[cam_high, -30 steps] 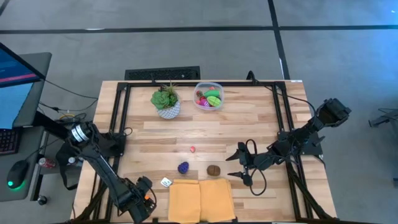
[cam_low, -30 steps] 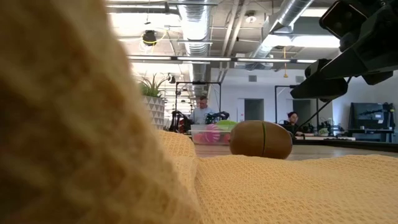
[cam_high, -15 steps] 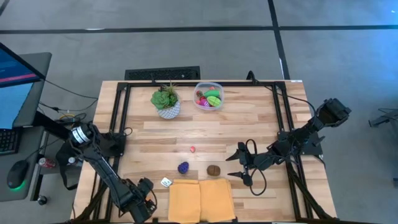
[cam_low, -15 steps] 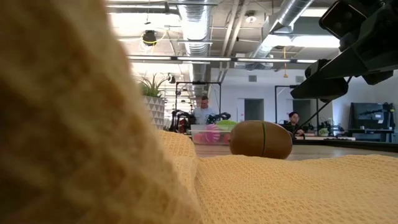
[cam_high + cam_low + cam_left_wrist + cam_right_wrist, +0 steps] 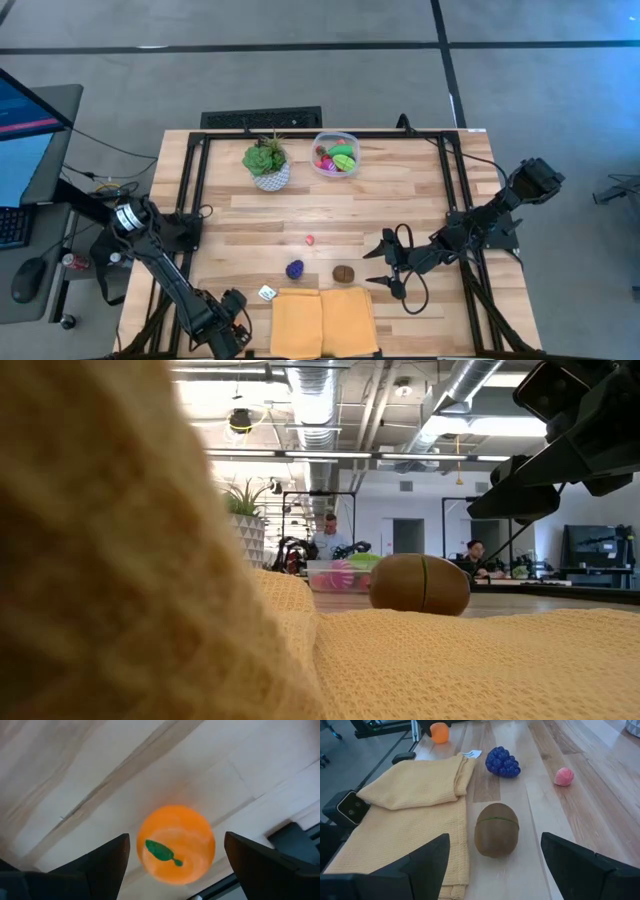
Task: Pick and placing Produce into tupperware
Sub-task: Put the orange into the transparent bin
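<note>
Produce lies scattered along the table's (image 5: 400, 200) near half. At the near left corner the left gripper (image 5: 228, 320) hangs over an orange (image 5: 176, 844), a round fruit with a small green leaf; its jaws stand wide apart on either side of it, touching nothing. From above the gripper hides the orange. The fruit sits close to the table edge, with dark frame beside it.

A small white tag (image 5: 266, 293) lies just beside a folded yellow cloth (image 5: 322, 322), which reaches the near edge. Purple grapes (image 5: 295, 269) sit just beyond the cloth's left part, and a pink fruit (image 5: 310, 240) farther in, with bare wood all round it. A brown kiwi (image 5: 344, 272), oval with a thin green line round its middle, rests at the cloth's far edge; whether it touches the cloth is unclear.

At the far side a plant (image 5: 267, 163) stands left of the tupperware (image 5: 335, 154), a clear tub already holding pink, green and red pieces that are too small to tell apart.

The right gripper (image 5: 380, 263) waits just right of the kiwi, jaws wide apart, empty. The low view is half blocked by cloth.
</note>
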